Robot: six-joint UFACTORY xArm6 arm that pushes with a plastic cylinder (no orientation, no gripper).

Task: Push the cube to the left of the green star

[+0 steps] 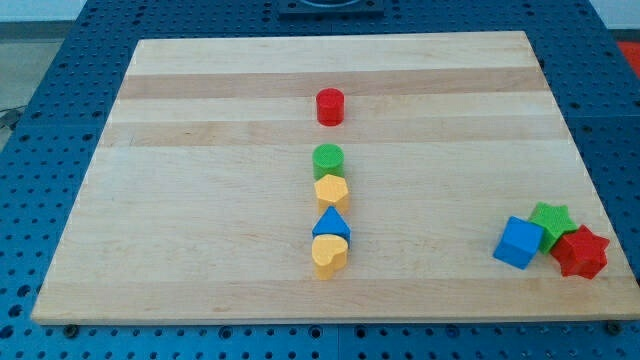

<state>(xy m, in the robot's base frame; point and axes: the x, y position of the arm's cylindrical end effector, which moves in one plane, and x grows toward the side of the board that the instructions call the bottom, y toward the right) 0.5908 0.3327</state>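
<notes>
A blue cube (518,242) sits near the board's lower right corner. It touches the left side of a green star (551,223). A red star (581,252) lies against the green star's lower right. My tip does not show in the camera view, and no part of the rod is visible.
A red cylinder (330,106) stands at the upper middle of the wooden board (200,200). Below it runs a column: a green cylinder (328,160), a yellow hexagon (331,191), a blue triangle (332,223) and a yellow heart (329,255). Blue perforated table surrounds the board.
</notes>
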